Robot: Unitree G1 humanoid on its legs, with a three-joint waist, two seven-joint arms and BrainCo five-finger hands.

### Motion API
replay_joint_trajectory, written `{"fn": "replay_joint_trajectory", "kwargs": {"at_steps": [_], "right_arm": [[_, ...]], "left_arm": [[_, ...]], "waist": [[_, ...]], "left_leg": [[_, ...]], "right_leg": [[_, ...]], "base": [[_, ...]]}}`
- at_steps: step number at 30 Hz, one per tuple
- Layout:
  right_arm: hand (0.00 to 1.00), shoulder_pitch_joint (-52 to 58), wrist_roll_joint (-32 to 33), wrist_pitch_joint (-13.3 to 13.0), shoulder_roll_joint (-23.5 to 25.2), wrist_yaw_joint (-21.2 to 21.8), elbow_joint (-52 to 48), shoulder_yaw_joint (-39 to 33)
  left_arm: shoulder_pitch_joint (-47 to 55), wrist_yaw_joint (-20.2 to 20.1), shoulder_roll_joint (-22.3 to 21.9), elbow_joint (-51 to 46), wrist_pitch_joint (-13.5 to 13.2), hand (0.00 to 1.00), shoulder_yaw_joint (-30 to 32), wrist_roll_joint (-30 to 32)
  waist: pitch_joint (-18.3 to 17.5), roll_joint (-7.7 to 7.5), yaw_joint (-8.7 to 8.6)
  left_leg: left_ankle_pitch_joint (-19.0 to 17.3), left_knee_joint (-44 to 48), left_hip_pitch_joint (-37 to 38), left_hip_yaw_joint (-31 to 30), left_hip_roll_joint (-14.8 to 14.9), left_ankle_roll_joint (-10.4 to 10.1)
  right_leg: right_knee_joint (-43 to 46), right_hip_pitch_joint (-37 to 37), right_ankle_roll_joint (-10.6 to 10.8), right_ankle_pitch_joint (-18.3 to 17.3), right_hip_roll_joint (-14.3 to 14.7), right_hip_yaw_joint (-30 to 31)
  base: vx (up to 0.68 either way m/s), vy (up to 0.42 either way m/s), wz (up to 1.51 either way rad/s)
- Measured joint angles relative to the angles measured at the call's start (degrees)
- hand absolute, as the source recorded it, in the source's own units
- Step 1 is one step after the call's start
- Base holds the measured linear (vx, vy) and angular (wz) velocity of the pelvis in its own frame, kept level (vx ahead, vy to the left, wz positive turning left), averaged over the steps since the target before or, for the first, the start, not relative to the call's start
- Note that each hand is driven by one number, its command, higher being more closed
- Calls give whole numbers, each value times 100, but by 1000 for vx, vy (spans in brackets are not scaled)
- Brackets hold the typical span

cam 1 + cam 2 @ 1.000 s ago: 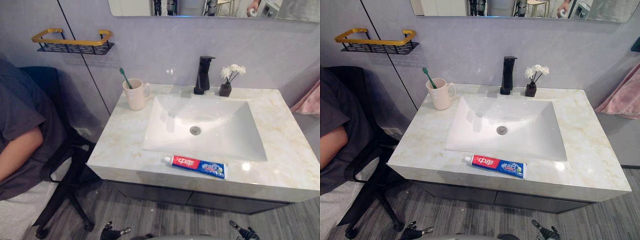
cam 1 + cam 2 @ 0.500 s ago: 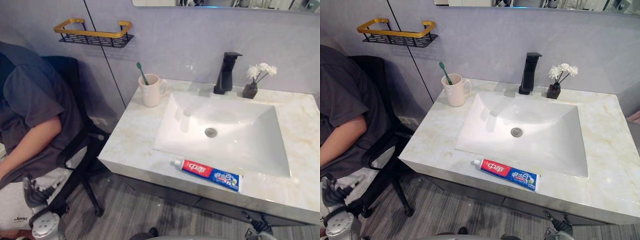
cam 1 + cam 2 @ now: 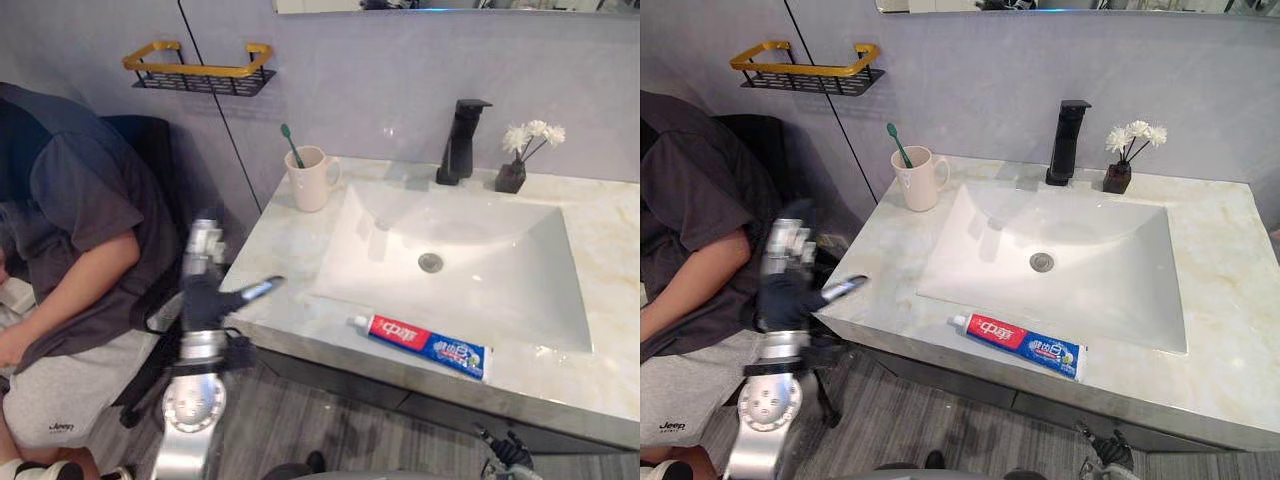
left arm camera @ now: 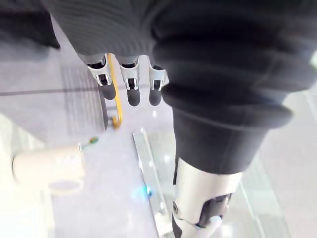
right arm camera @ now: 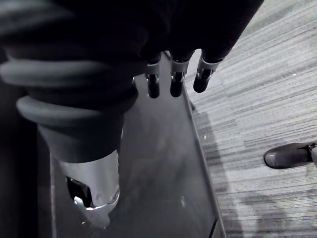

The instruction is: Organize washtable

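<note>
Marble washtable (image 3: 600, 230) | 1 rectangular basin (image 3: 480, 250) | 1 flat toothpaste tube (image 3: 425, 343) before basin | 1 mug (image 3: 310, 182) holding 1 toothbrush (image 3: 289, 143) beside basin | left hand (image 3: 203, 295), right hand (image 5: 176, 82) released

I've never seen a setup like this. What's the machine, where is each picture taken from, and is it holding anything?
It is a humanoid robot with two hands. The two wide pictures come from cameras in its head, looking down at a pale marble washstand. The two close-ups come from its wrists. On the washstand are a red-and-blue toothpaste tube, a cream mug holding a green toothbrush, a black faucet and a dark vase of white flowers. The left hand hovers open by the washstand's left edge; the right hand hangs open beside the dark cabinet. Neither holds anything.
</note>
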Motion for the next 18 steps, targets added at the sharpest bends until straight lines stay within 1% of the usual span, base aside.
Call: {"fn": "replay_joint_trajectory", "kwargs": {"at_steps": [1,2,3,5,9,10,12,13,14,17,18], "right_arm": [[0,2,0,-4,0,-2,0,6],[0,2,0,-4,0,-3,0,16],[0,2,-1,-6,-7,-5,0,92],[0,13,-2,-7,-12,-6,0,201],[0,54,-2,-12,-13,-12,-2,225],[0,54,-2,-16,-14,-16,-2,233],[0,48,-3,-30,-18,-23,-28,298],[0,53,-3,-39,-21,-25,-59,347],[0,57,-3,-45,-21,-26,-107,386],[0,53,-4,-50,-23,-27,-114,392],[0,53,-3,-50,-23,-27,-115,393]], "left_arm": [[-11,-98,101,9,0,0,-139,271],[-13,-138,145,15,0,0,-183,408],[-22,-213,244,34,-1,0,-267,598],[-77,-317,388,128,0,0,-386,873],[-352,-350,764,455,-5,0,-819,1603],[-421,-343,828,566,-4,0,-870,1800],[-480,-331,891,802,1,0,-956,2119],[-552,-327,910,964,10,0,-1020,2278],[-671,-326,923,1182,43,0,-1097,2493],[-888,-312,917,1437,155,0,-1251,2868],[-923,-310,915,1478,174,0,-1276,2904]], "waist": [[-17,25,-14],[-21,30,-32],[-23,28,-90],[-36,6,-122],[-97,-64,-151],[-127,-51,-178],[-152,-95,-256],[-164,-106,-265],[-169,-106,-273],[-181,-78,-282],[-185,-72,-286]], "left_leg": [[0,0,-2,15,1,0],[0,0,1,20,1,0],[0,0,4,22,3,0],[0,0,4,46,10,0],[0,-11,17,121,14,0],[0,-12,18,120,13,1],[0,-16,18,120,12,1],[0,-16,18,121,11,1],[1,-17,17,123,11,2],[15,-45,4,132,7,22],[17,-51,4,132,6,24]], "right_leg": [[2,-16,0,0,0,11],[2,-15,0,1,0,15],[2,-15,-1,1,1,16],[2,-27,-4,3,6,44],[1,-24,-8,15,3,111],[0,-23,-6,16,2,109],[-15,-28,4,23,2,109],[-24,-31,4,29,1,109],[-61,-31,7,57,2,110],[-169,-23,8,129,6,126],[-184,-20,7,137,7,125]], "base": [[-48,-7,-4],[-51,-9,-3],[0,0,0],[-27,-11,-6],[-13,-7,-9],[0,0,0],[-37,-7,0],[-55,-6,-1],[-51,-4,-2],[-46,-4,-5],[-43,-8,-1]]}}
